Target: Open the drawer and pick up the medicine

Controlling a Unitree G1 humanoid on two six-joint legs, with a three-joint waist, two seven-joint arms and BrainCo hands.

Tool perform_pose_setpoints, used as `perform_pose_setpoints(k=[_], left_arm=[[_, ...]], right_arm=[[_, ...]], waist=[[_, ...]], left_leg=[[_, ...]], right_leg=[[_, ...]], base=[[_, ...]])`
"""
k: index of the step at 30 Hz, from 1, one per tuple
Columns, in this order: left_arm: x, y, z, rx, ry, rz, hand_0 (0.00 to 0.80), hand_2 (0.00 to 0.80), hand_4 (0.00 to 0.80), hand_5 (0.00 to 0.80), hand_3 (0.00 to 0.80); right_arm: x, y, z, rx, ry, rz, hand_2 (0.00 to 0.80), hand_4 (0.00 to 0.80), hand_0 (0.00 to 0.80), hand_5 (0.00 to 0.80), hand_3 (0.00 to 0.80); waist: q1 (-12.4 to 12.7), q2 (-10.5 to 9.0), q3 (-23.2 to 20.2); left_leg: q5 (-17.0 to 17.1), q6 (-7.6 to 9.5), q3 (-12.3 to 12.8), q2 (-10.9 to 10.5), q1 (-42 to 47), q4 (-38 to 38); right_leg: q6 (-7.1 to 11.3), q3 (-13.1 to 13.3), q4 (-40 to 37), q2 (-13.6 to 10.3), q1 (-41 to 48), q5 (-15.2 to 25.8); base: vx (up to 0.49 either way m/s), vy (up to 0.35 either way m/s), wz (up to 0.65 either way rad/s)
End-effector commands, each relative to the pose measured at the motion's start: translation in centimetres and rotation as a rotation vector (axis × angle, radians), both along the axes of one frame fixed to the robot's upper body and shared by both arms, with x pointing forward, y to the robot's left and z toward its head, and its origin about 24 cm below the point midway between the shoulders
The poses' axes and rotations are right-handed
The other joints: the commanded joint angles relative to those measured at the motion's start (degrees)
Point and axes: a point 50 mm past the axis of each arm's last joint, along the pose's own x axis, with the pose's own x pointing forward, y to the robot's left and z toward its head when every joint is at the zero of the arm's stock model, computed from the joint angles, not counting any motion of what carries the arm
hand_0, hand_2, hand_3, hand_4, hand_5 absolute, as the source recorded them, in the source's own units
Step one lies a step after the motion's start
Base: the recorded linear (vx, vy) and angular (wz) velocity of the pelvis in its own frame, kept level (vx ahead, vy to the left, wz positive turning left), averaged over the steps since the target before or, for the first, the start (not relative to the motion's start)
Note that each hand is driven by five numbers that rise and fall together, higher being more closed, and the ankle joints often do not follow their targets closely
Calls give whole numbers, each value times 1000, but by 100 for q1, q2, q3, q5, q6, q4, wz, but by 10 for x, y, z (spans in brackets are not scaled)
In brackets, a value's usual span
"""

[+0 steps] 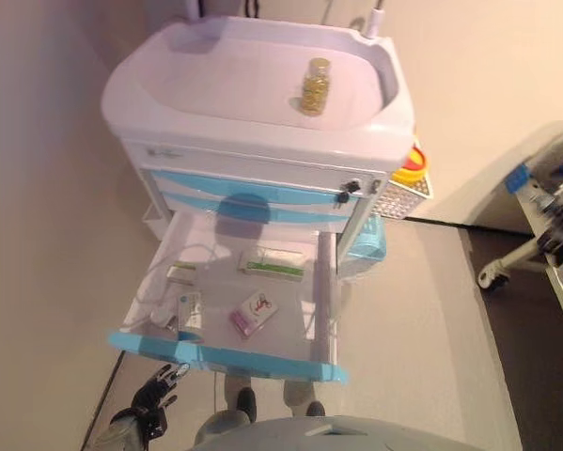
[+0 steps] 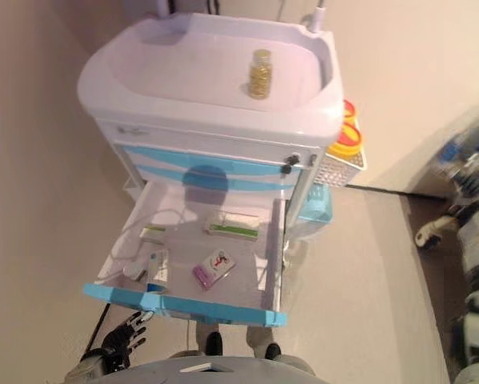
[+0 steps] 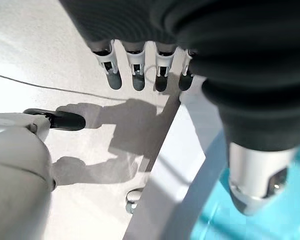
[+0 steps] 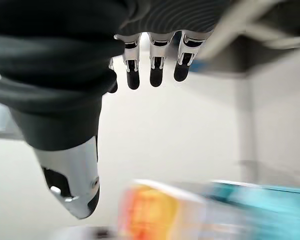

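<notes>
A white medical cart (image 1: 262,103) with pale blue drawer fronts stands on a light floor, seen from above. Its lowest drawer (image 1: 226,355) is pulled fully out toward the robot, blue front edge nearest.

The left hand (image 1: 157,393) hangs low, just in front of and below the left end of that drawer front, not touching it. Its fingers (image 3: 134,72) are straight and spread apart, the thumb well away from them, and it holds nothing.

Beyond the left hand, inside the open drawer, lies the medicine: a pink-and-white box (image 1: 253,312) near the middle, a white packet (image 1: 190,308) closer to the hand's side, a green-and-white box (image 1: 273,262) farther back, and a small flat box (image 1: 180,273) on the left. None is touched.

Far past the hand, on the cart's recessed top, a clear bottle of yellow capsules (image 1: 315,85) stands upright.

The right hand (image 4: 155,62) shows clearly only in its own wrist view, fingers extended and relaxed, empty, with blurred orange and teal shapes beyond it.
</notes>
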Motion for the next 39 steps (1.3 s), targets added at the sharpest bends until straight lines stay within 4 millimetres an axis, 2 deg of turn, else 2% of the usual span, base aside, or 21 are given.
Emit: perform_pose_setpoints(k=[1,4,6,9,11,12,14,17,21,26,29,30,32,36,39], left_arm=[[14,-15,-1,1,-49,-72,0,0,0,0,0],[13,-18,-2,12,-51,-85,0,0,0,0,0],[13,-20,-3,16,-55,-92,0,0,0,0,0],[14,-24,-3,29,-60,-135,0,0,0,0,0],[16,-25,-3,45,-60,-180,0,0,0,0,0],[18,-27,-3,58,-65,-210,0,0,0,0,0],[21,-28,-2,82,-73,-253,0,0,0,0,0],[27,-34,0,163,-77,-433,0,0,0,0,0],[35,-38,4,259,-85,-672,0,0,0,0,0],[57,-35,19,307,-143,-791,0,0,0,0,0],[73,-42,28,346,-211,-800,0,0,0,0,0],[88,-46,36,358,-262,-796,0,0,0,0,0],[103,-49,46,365,-315,-800,0,0,0,0,0],[129,-47,68,373,-397,-817,0,0,0,0,0],[143,-43,81,388,-421,-842,0,0,0,0,0]], right_arm=[[4,36,-5,-105,-97,164,0,0,0,0,0],[-15,67,-51,-21,-32,213,0,0,0,0,0],[-35,94,-90,48,65,230,0,0,0,0,0],[-75,127,-141,28,278,344,0,0,0,0,0],[-90,137,-156,-14,369,416,0,0,0,0,0],[-105,144,-170,-15,445,455,0,0,0,0,0],[-122,152,-183,-30,531,508,0,0,0,0,0],[-144,150,-196,-45,660,490,0,0,0,0,0],[-162,143,-201,-127,750,566,0,0,0,0,0],[-153,126,-188,-223,695,576,0,0,0,0,0],[-140,114,-178,-260,650,549,0,0,0,0,0],[-131,106,-171,-287,617,535,0,0,0,0,0],[-119,98,-163,-319,579,524,0,0,0,0,0],[-95,98,-147,-367,497,531,0,0,0,0,0],[-88,101,-143,-378,468,543,0,0,0,0,0]], waist=[[7,-23,-117],[-96,16,-139],[-149,51,-147],[-192,108,-148],[-206,142,-146],[-216,171,-144],[-245,216,-139],[-312,311,-110],[-467,472,-20],[-633,652,178],[-678,751,378],[-700,805,581],[-728,847,818],[-779,757,1279],[-794,683,1471]], left_leg=[[-696,-18,77,-47,231,44],[-684,-24,136,-44,228,40],[-678,-20,158,-47,229,24],[-661,-9,181,-50,218,27],[-657,3,168,-63,210,33],[-650,7,156,-73,203,47],[-644,12,149,-85,202,59],[-635,23,146,-90,191,81],[-647,51,183,-82,168,167],[-761,129,172,-110,46,451],[-832,158,165,-142,-235,787],[-864,157,181,-184,-469,1041],[-921,160,230,-221,-731,1344],[-1021,209,360,-175,-1512,2028],[-1026,242,381,-142,-1965,2285]], right_leg=[[234,29,286,-88,-232,164],[232,69,276,-74,-249,164],[235,80,272,-70,-259,156],[235,45,275,-75,-263,144],[232,35,275,-73,-261,136],[227,35,283,-68,-261,133],[222,33,299,-66,-261,121],[217,68,369,-57,-290,85],[225,176,630,-55,-401,-29],[211,275,1103,-122,-657,-242],[146,278,1492,-180,-1013,-364],[104,264,1724,-222,-1258,-418],[55,269,1953,-260,-1517,-465],[-69,351,2446,-209,-2282,-476],[-133,407,2653,-107,-2734,-459]], base=[[-7,-18,-14],[1,-10,-16],[3,-9,-19],[3,-5,-6],[0,0,0],[0,0,0],[41,38,-1],[47,54,-1],[85,72,-7],[119,84,-23],[1,125,-13],[-66,167,-6],[-104,137,1],[-137,22,-8],[-113,-30,-9]])
